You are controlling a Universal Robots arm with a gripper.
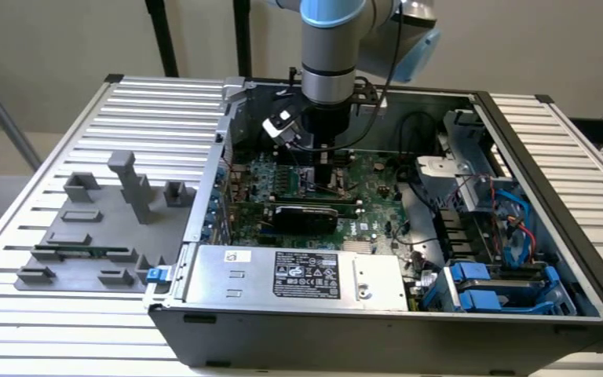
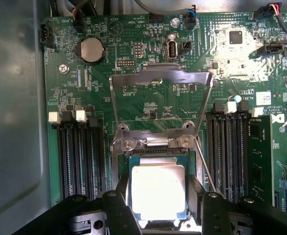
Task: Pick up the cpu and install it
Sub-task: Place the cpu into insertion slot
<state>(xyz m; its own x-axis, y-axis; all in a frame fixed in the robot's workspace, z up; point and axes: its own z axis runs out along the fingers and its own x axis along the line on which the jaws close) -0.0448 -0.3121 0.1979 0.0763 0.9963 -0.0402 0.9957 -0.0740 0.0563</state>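
Observation:
The cpu [image 2: 158, 191], a flat square chip with a bright silvery top, sits between my two black fingers [image 2: 118, 208], which press against its opposite edges. My gripper [image 2: 158, 209] is shut on it, right over the square socket [image 2: 155, 144] of the green motherboard [image 2: 148, 44]. The socket's metal load plate [image 2: 158, 78] stands flipped open beyond it. I cannot tell whether the chip rests in the socket or hovers just above it. In the exterior view my gripper [image 1: 323, 166] reaches straight down into the open computer case [image 1: 385, 330], low over the motherboard [image 1: 375, 200].
Black memory slots [image 2: 80, 156] flank the socket, one side holding a module [image 2: 258, 156]. A silver power supply [image 1: 296, 275] fills the case front, a drive cage with blue parts [image 1: 490, 283] the exterior view's right. A grey fixture [image 1: 103, 228] lies on the slatted table [image 1: 60, 118].

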